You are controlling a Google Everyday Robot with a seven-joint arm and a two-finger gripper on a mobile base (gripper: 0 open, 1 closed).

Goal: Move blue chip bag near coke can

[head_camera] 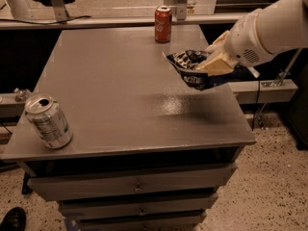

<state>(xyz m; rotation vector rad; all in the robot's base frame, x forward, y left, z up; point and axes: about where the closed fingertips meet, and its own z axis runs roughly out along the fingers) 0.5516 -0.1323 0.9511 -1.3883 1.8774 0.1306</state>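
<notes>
On the left, near the front edge of the table [120,81], stands one silver can [48,121], well apart from everything else; it is not part of the job. In the middle, at the far edge, stands one red coke can [163,18], upright; nothing touches it. To the right of it, a bit nearer to me, is the one blue chip bag [190,73]; it hangs in the air above the table, and I can see its shadow on the top below it. The gripper [216,64] is furthest right, at the end of the white arm [274,28]; it is pinched tight on the bag's right side. So I think the carrying step is going on; the bag is up and near the coke can. Next, I think, the bag should go down softly just beside the red can without knocking it over; then the gripper lets go. Count: two cans, one bag, one gripper.
</notes>
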